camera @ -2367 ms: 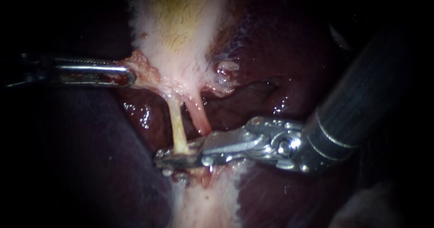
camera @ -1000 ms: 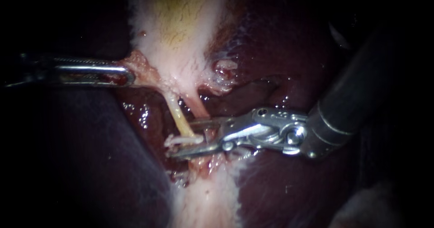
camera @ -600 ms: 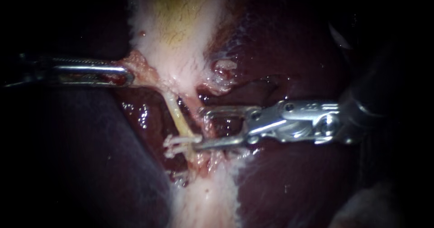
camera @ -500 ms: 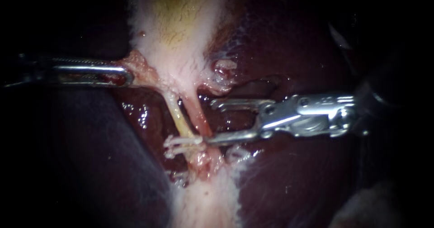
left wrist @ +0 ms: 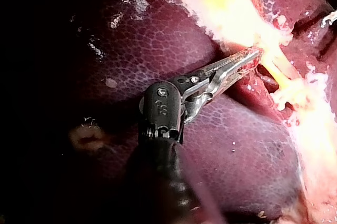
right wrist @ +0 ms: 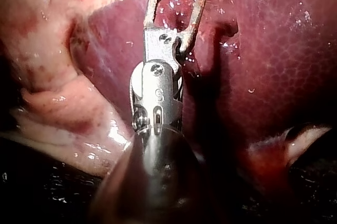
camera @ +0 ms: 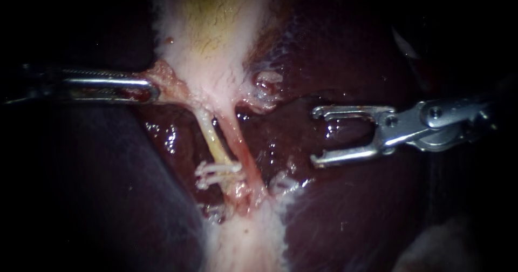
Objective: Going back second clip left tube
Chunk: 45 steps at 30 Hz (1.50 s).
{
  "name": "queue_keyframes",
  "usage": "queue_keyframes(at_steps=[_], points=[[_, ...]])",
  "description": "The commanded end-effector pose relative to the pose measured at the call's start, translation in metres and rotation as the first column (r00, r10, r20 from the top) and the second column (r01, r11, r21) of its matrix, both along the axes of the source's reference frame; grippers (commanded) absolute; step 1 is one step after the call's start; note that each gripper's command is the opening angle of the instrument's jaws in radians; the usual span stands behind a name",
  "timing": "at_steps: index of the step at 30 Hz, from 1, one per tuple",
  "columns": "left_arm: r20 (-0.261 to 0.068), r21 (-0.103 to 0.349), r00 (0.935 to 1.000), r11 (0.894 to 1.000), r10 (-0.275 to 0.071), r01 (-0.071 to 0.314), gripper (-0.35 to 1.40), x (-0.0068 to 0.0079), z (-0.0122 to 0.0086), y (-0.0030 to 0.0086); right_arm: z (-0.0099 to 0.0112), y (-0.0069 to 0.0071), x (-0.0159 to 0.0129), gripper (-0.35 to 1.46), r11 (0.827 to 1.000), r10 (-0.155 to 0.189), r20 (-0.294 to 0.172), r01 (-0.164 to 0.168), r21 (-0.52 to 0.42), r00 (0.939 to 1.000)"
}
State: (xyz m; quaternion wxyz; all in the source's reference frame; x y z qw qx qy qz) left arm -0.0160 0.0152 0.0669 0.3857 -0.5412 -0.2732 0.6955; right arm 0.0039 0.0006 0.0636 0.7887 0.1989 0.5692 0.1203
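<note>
Right instrument (camera: 315,137): jaws spread wide, nothing between them, nothing touched. Hangs over liver (camera: 350,207), well right of left tube (camera: 212,140), about level with its lower half.

Left instrument (camera: 156,91): jaws clamped on reddish edge of gallbladder (camera: 216,45), up and left of left tube's top, shaft off to the left.

Left tube: pale yellow, slants down from gallbladder base. Carries two white clips across its lower end, upper clip (camera: 220,167) and lower clip (camera: 210,181), close together, tips poking out left of the tube.

Right tube (camera: 240,145): pinker, just right of left tube, runs alongside, converges with it below the clips.

Dark wet liver on both sides of left tube, pale tissue band (camera: 245,245) below it.
</note>
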Motion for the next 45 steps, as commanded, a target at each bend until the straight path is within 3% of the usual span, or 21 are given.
queue_keyframes(at_steps=[1, 11, 18, 26, 45], points=[[0.000, 0.000, 1.0000, 1.000, 0.000, 0.000, -0.35, 0.0000, 0.0001, 0.0000, 0.0000, 0.0000, -0.0001, 0.50, 1.000, 0.000, 0.000, 0.000, 0.000, 1.0000], [-0.001, 0.000, 1.0000, 1.000, -0.001, 0.001, -0.35, -0.0002, 0.0003, 0.0002, 0.0000, 0.0000, -0.0002, 0.50, 1.000, -0.001, -0.001, 0.001, 0.000, 1.0000], [-0.009, -0.008, 0.9999, 1.000, -0.011, 0.011, -0.35, -0.0020, 0.0017, -0.0001, 0.0000, 0.0000, -0.0002, 0.50, 1.000, -0.001, -0.001, 0.001, 0.000, 1.0000], [-0.010, -0.006, 0.9999, 1.000, -0.014, 0.014, -0.35, -0.0038, 0.0034, 0.0003, 0.0000, 0.0000, -0.0001, 0.50, 1.000, 0.000, 0.000, 0.000, 0.000, 1.0000], [-0.011, -0.007, 0.9998, 1.000, -0.015, 0.015, -0.35, -0.0043, 0.0043, 0.0008, 0.0000, 0.0000, -0.0001, 0.50, 1.000, 0.000, 0.000, 0.000, 0.000, 1.0000]])
